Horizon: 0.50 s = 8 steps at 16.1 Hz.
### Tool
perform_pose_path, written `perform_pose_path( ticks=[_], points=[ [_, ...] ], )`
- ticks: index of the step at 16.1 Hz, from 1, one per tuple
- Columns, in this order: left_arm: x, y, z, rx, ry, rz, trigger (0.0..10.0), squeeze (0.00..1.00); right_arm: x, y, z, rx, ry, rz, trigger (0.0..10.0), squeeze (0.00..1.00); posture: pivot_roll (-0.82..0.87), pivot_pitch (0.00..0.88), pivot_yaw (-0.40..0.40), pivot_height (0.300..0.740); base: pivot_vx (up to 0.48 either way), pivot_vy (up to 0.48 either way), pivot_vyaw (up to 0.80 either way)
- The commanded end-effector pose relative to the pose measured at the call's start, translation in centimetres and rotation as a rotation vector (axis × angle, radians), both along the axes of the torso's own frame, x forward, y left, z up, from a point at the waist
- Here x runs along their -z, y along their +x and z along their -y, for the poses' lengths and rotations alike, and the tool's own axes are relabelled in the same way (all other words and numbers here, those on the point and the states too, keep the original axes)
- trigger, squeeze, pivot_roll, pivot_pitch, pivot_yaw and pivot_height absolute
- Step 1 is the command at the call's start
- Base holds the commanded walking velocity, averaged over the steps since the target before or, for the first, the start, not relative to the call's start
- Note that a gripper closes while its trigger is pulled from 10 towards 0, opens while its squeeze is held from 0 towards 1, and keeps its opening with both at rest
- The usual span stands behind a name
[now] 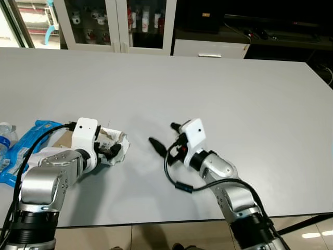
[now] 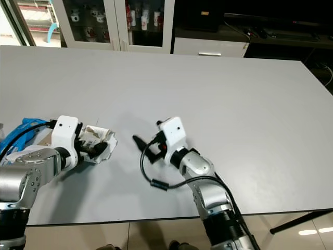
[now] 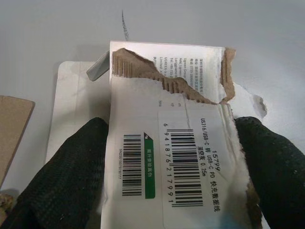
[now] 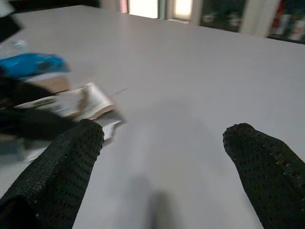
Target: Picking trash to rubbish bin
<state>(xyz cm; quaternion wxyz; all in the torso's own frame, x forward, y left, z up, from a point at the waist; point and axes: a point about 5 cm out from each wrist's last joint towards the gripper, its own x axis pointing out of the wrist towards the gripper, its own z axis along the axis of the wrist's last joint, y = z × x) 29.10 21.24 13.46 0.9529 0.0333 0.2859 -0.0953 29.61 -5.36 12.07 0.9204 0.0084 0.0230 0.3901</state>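
The left gripper pinches a torn white cardboard package with barcodes, low over the grey table near its front-left edge. The right gripper hovers just beside it, its 2 fingers spread and holding nothing. Wide bare tabletop extends ahead and rightward. A blue wrapper and a plastic bottle lie at the left, cut off by the frame.
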Motion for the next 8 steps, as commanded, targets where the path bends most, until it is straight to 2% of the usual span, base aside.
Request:
perform_pose_path(
  ticks=[1, 6, 8],
  points=[
    [1.4, -0.5, 0.3, 0.004, -0.003, -0.066, 10.0, 0.0, 0.1, -0.6, 0.0, -0.065, -0.005, -0.021, 10.0, 0.0, 0.02, 0.082, -0.085, 0.74, 0.0, 0.0, 0.0],
    [1.4, -0.5, 0.3, 0.004, -0.004, -0.066, 10.0, 0.0, 0.6, -2.0, 0.0, -0.21, -0.038, -0.065, 10.0, 0.0, 0.02, 0.082, -0.086, 0.74, 0.0, 0.0, 0.0],
    [1.4, -0.5, 0.3, 0.007, -0.004, -0.066, 10.0, 0.0, 0.7, -2.2, 0.0, -0.222, -0.044, -0.072, 10.0, 0.0, 0.02, 0.084, -0.085, 0.74, 0.0, 0.0, 0.0]
  ],
)
